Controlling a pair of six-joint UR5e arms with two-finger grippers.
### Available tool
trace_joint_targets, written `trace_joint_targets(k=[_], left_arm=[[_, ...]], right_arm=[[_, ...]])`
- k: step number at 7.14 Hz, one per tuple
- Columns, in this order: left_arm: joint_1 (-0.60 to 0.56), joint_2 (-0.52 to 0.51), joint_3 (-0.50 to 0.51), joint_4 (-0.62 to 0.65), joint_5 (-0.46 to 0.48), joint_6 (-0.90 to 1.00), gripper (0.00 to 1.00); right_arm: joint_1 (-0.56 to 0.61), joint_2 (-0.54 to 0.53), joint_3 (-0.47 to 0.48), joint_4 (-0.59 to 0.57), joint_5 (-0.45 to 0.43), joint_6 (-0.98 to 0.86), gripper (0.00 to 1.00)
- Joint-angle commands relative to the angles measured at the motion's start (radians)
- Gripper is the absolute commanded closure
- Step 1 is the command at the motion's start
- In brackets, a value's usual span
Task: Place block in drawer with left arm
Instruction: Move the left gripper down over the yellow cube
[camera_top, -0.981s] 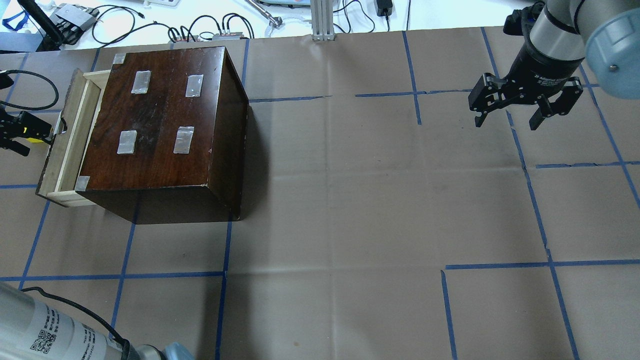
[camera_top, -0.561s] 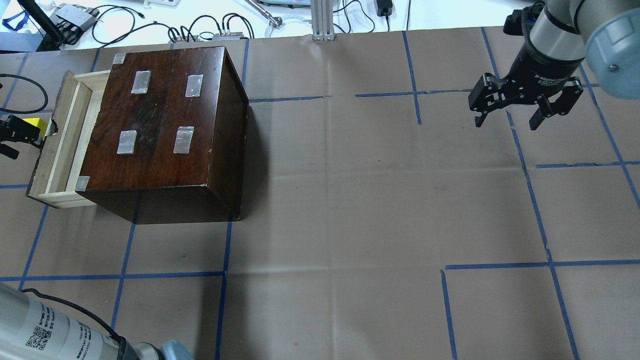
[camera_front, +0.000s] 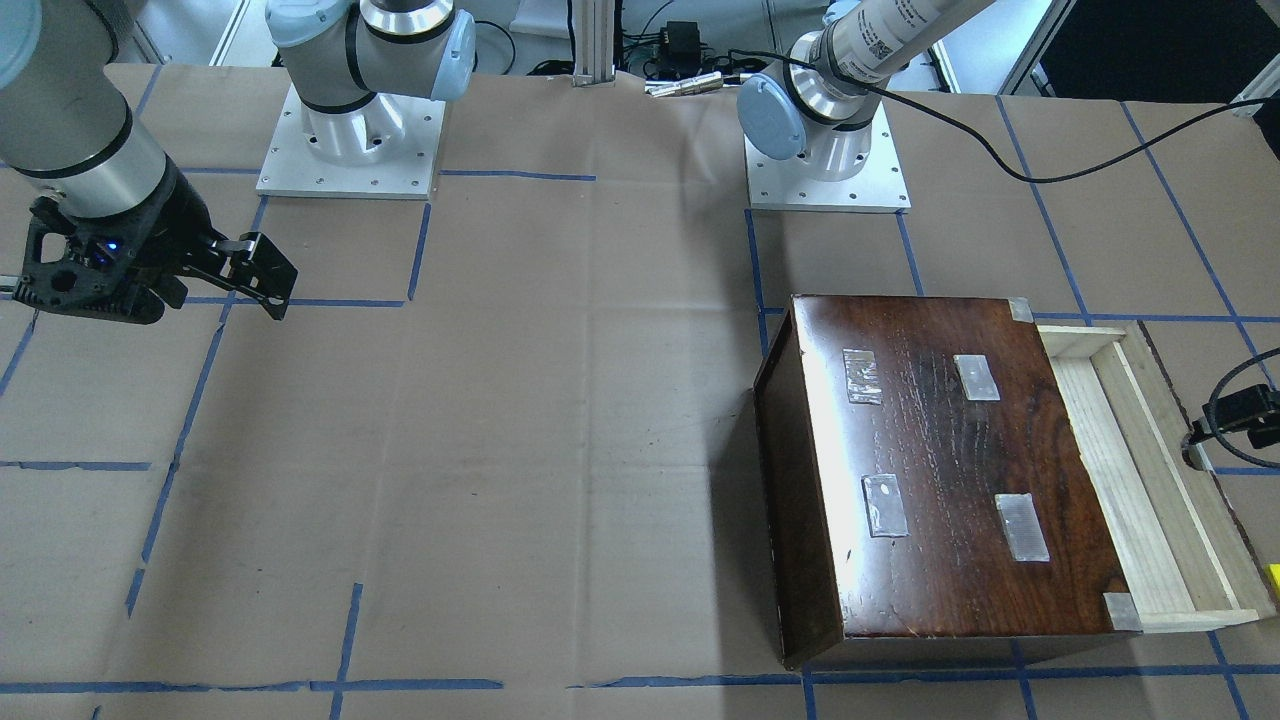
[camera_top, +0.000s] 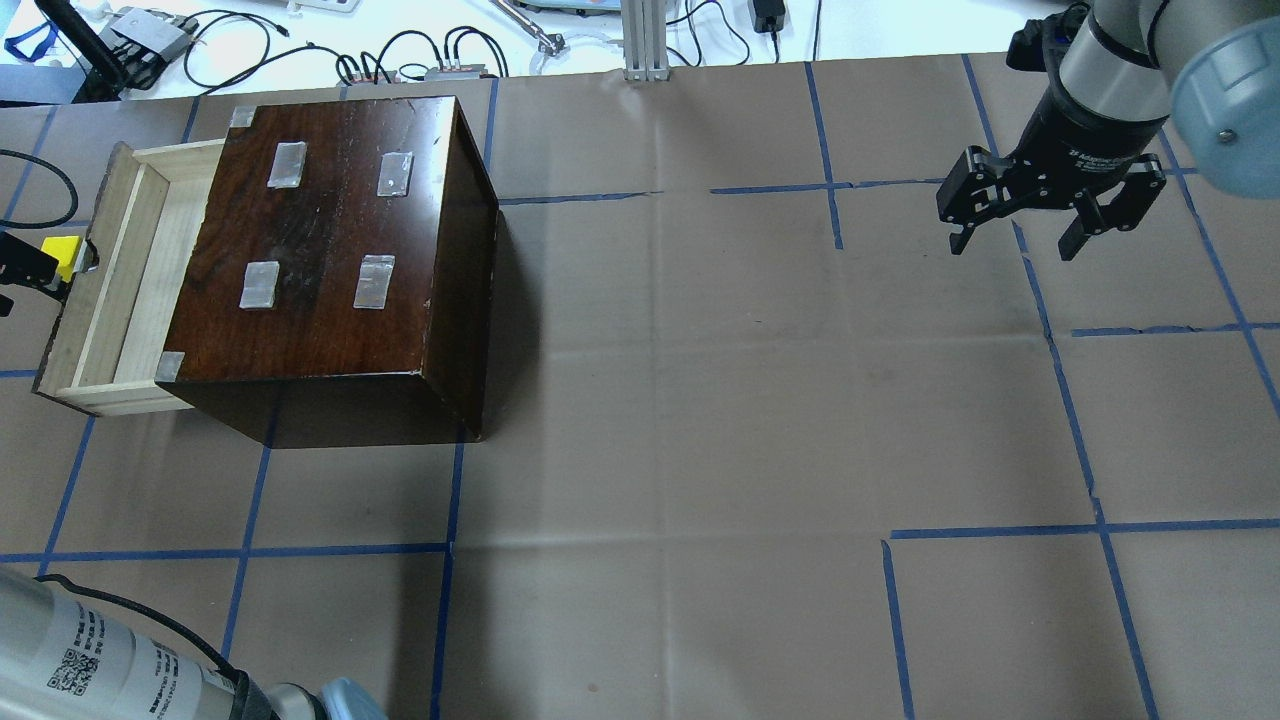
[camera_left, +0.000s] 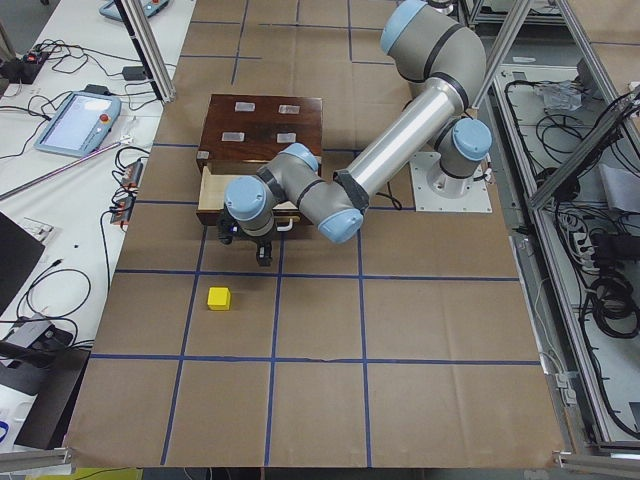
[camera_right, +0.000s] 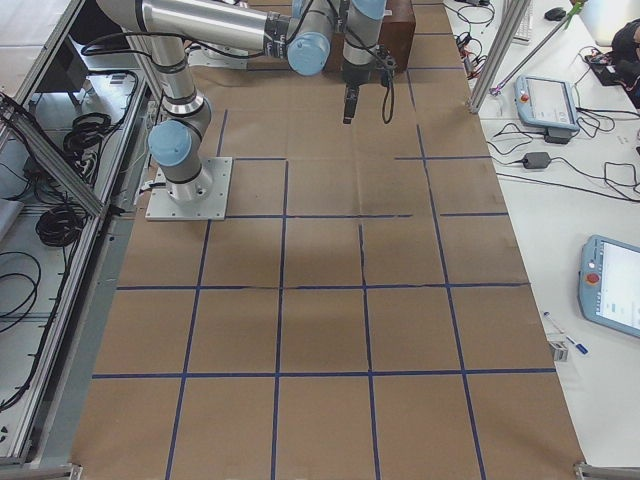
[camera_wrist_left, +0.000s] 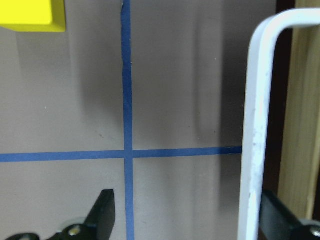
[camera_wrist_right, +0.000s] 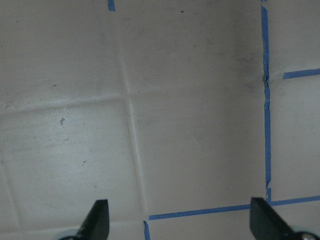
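Observation:
The yellow block (camera_top: 62, 252) lies on the table paper just left of the drawer front; it also shows in the exterior left view (camera_left: 218, 297) and the left wrist view (camera_wrist_left: 32, 15). The pale wooden drawer (camera_top: 110, 290) stands pulled partway out of the dark box (camera_top: 330, 240). My left gripper (camera_top: 12, 268) is at the drawer front. In the left wrist view, the left gripper (camera_wrist_left: 190, 220) is open, and the white drawer handle (camera_wrist_left: 252, 125) stands between its fingers, close to the right one. My right gripper (camera_top: 1012, 235) hangs open and empty over the far right.
The dark box with silver tape patches (camera_front: 950, 480) takes up the left back of the table. Cables and devices (camera_top: 150, 40) lie beyond the far edge. Blue tape lines (camera_top: 450, 548) grid the brown paper.
The drawer has slid further out to the left, and my left gripper has moved left with its handle. More of the yellow block shows. The right arm has not moved.

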Motion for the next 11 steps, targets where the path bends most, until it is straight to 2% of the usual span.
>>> trace_joint_targets(k=[1,4,5,8,11], left_arm=[[0.014,-0.016,0.021,0.0,0.018,0.001,0.02],[0.014,-0.023,0.126,-0.005,0.019,0.002,0.02],[0.014,-0.057,0.162,0.0,0.019,0.002,0.02],[0.006,-0.259,0.335,0.075,0.019,0.001,0.02],[-0.032,-0.393,0.456,0.135,0.019,-0.013,0.02]], right_arm=[[0.0,0.002,0.0,0.0,0.0,0.001,0.0],[0.0,0.0,0.0,0.0,0.0,0.0,0.0],[0.0,0.0,0.0,0.0,0.0,0.0,0.0],[0.0,0.0,-0.002,0.0,0.0,0.0,0.0],[0.0,0.0,0.0,0.0,0.0,0.0,0.0]])
